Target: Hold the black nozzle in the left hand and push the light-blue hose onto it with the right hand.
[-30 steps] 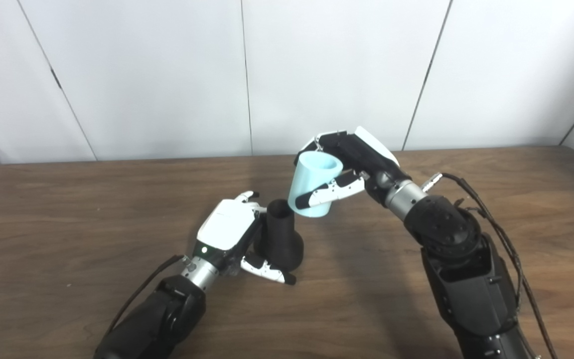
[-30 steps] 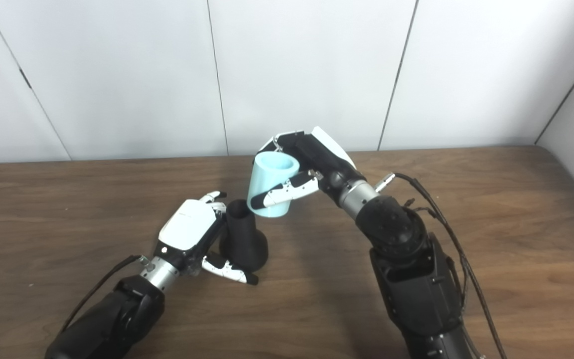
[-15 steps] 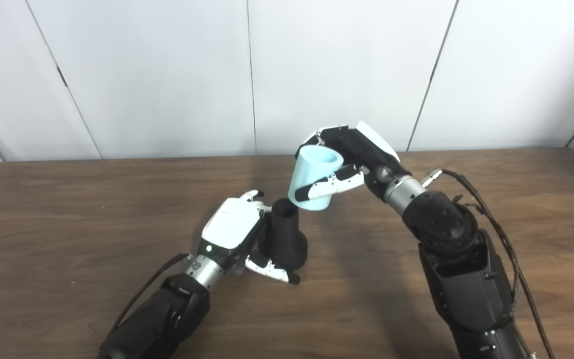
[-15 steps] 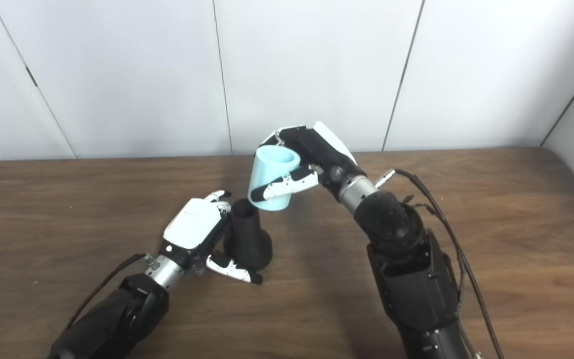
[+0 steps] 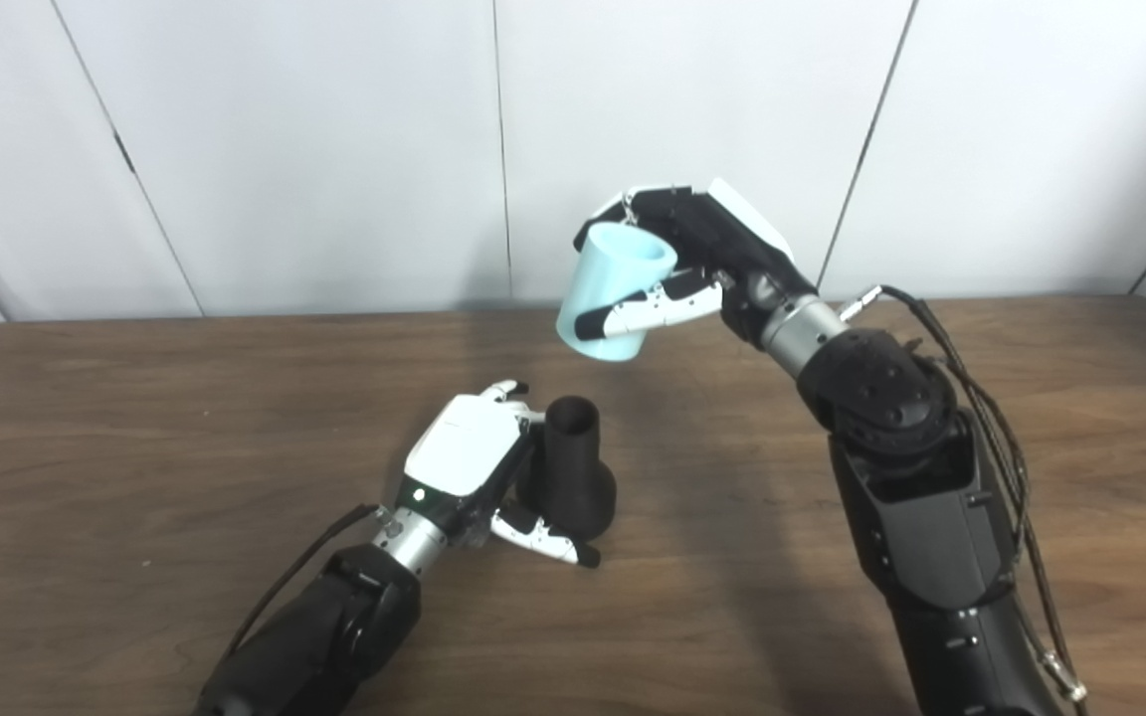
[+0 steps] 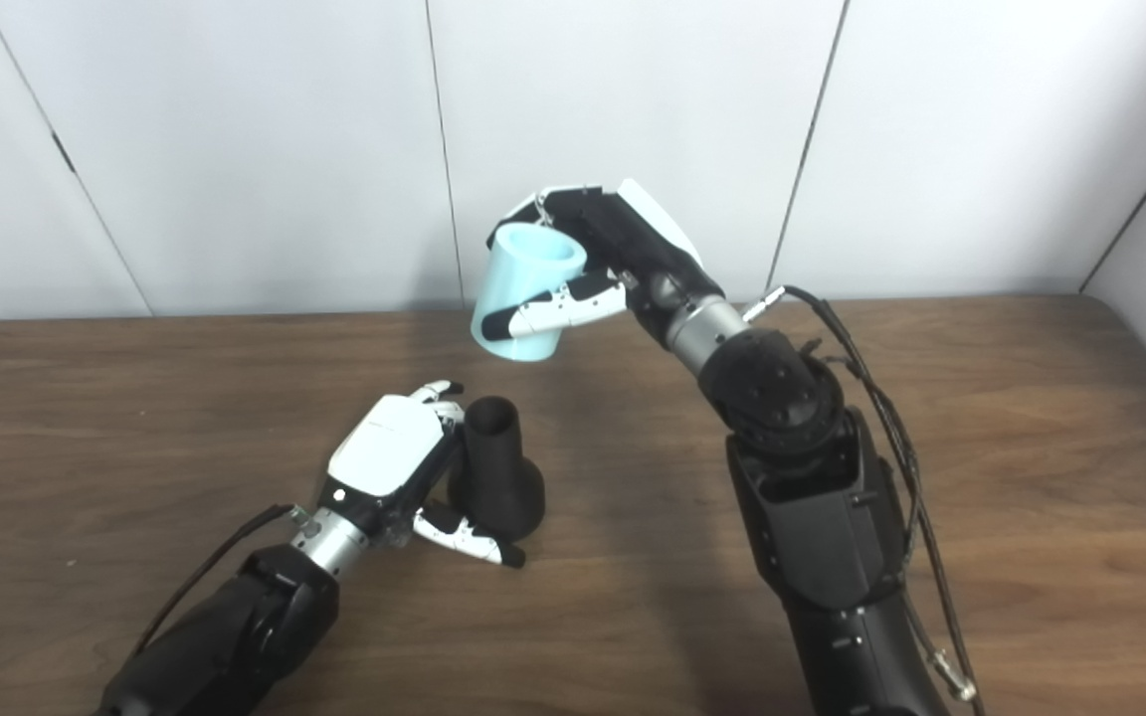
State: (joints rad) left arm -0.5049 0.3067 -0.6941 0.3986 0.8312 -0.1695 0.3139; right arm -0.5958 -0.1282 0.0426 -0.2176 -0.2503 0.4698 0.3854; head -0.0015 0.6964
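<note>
The black nozzle (image 5: 568, 467) stands upright on the wooden table (image 5: 135, 418), narrow open neck up, wide base down. My left hand (image 5: 478, 467) wraps around its left side, thumb across the front of the base, shut on it. My right hand (image 5: 697, 259) is shut on the light-blue hose (image 5: 615, 292), a short open tube, held tilted in the air above and slightly right of the nozzle. The hose also shows in the right eye view (image 6: 530, 292), clear of the nozzle (image 6: 495, 472). There is a clear gap between hose and nozzle.
A white panelled wall (image 5: 334, 149) stands behind the table's far edge. A black cable (image 5: 971, 398) runs along my right forearm. Bare wood lies to the left and right of the hands.
My right hand has lifted the light-blue hose up and a little left, away from the nozzle's neck. The left hand and nozzle stay in place. The camera shifted slightly earlier.
</note>
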